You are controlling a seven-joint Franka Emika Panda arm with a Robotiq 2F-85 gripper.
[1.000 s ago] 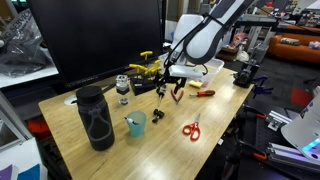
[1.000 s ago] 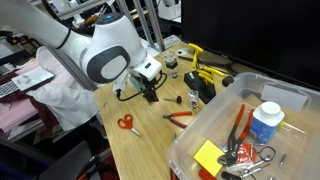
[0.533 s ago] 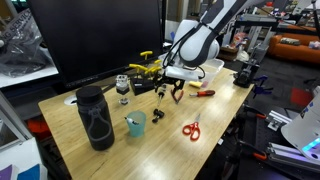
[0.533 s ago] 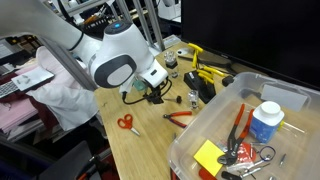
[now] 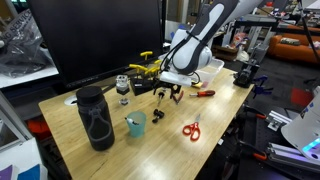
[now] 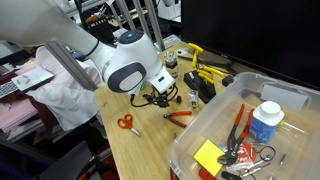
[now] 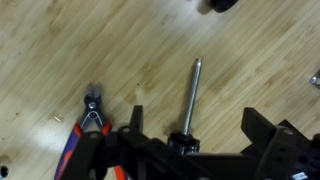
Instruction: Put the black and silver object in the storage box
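The black and silver object [image 7: 190,98] is a slim stick with a silvery shaft and a black end. It lies flat on the wooden table, and in the wrist view it sits between my fingers, apart from both. My gripper [image 7: 196,125] is open and empty, low over the table, in both exterior views [image 5: 168,95] [image 6: 160,98]. The storage box [image 6: 196,134] is a clear shallow bin at the table's end, holding pliers, a white jar and a yellow pad.
Red pliers [image 7: 84,132] lie just beside one finger [image 7: 137,122]. Red scissors [image 5: 191,129], a teal cup [image 5: 136,124], a big black flask [image 5: 95,118], a small upright bottle [image 5: 123,88] and yellow tools [image 5: 148,70] stand around on the table.
My gripper has come down and shifted over the stick, which now lies between the open fingers. The stick and the other objects have not moved.
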